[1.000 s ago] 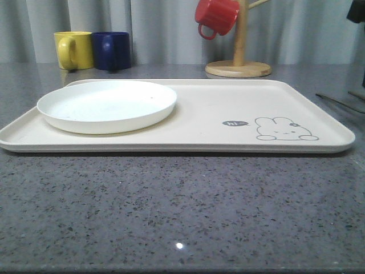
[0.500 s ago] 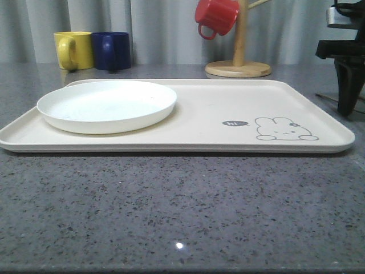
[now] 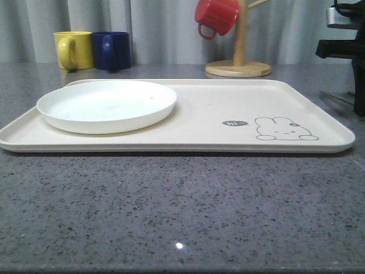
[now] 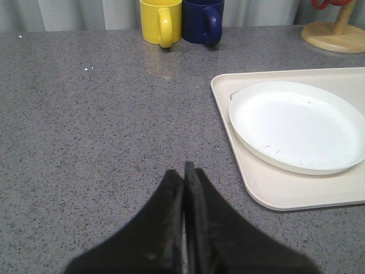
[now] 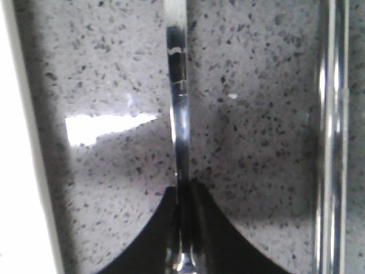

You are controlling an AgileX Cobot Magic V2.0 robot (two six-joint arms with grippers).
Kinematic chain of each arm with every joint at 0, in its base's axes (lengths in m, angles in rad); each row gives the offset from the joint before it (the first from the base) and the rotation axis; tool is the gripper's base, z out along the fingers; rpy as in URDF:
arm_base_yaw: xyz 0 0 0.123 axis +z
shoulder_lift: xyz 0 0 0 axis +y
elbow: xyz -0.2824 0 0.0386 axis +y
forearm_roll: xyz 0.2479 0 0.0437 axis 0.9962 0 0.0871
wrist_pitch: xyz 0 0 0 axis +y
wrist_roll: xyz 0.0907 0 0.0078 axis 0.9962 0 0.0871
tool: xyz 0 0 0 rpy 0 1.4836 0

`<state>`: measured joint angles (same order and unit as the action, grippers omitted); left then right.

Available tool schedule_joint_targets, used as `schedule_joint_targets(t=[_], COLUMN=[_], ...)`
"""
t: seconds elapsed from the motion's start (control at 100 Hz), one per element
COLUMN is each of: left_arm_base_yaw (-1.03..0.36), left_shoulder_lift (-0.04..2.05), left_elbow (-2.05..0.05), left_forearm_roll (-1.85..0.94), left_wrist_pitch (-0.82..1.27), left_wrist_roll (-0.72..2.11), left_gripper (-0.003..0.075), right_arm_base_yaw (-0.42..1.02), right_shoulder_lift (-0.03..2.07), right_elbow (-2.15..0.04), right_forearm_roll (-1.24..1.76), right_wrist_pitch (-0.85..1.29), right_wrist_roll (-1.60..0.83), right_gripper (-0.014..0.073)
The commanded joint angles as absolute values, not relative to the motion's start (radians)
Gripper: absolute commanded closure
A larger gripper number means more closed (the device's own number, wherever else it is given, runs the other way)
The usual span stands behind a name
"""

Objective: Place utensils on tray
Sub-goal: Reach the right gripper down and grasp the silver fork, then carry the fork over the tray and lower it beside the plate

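The right gripper (image 5: 183,228) has its fingers closed on a slim silver utensil (image 5: 178,114) lying on the tabletop (image 5: 256,142) just beside the tray (image 5: 23,171), handle pointing straight away from the fingers; left gripper (image 4: 183,177) closed, empty

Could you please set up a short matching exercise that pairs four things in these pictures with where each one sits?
Things:
1. white plate
2. red mug
3. yellow mug
4. rabbit drawing

Places:
A. hanging on the wooden mug stand
B. on the counter beside the blue mug
C. on the tray's left half
D. printed on the tray's right half

Pairs: 1-C, 2-A, 3-B, 4-D
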<state>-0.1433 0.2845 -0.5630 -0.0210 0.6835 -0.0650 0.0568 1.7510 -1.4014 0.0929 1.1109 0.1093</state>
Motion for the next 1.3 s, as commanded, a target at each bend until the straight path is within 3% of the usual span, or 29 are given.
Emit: schedule_joint_targets(t=[0.0,0.27,0.62,0.79,1.29], left_arm_base_yaw=[-0.152,-0.152,-0.152,-0.152,-0.152], left_shoulder_lift=[0.296,0.296,0.296,0.296,0.296], left_elbow=[-0.589,-0.589,-0.589,-0.589,-0.589], left_forearm_roll=[-0.029,-0.029,-0.029,-0.029,-0.029], left_wrist_pitch=[0.613,0.613,0.613,0.613,0.613], left_wrist_roll=[-0.073,-0.073,-0.073,-0.073,-0.073], left_gripper=[0.0739,0.0739,0.0739,0.0739,0.0739], right_arm_base_yaw=[0.077,0.272,0.455,0.483,0.485], right_shoulder_lift=[1.669,1.655,1.771,1.831,1.895], right_elbow=[-1.448,-1.605,-1.711,-1.717,-1.717], right_forearm_roll=[0.106,0.094,0.095,0.142,0.195], right_wrist_pitch=[1.123,1.164,1.172,1.142,1.077], right_wrist_roll=[0.098,0.078,0.375,0.509,0.515], right_gripper=[0.0655,0.0653,0.0653,0.0653,0.0641])
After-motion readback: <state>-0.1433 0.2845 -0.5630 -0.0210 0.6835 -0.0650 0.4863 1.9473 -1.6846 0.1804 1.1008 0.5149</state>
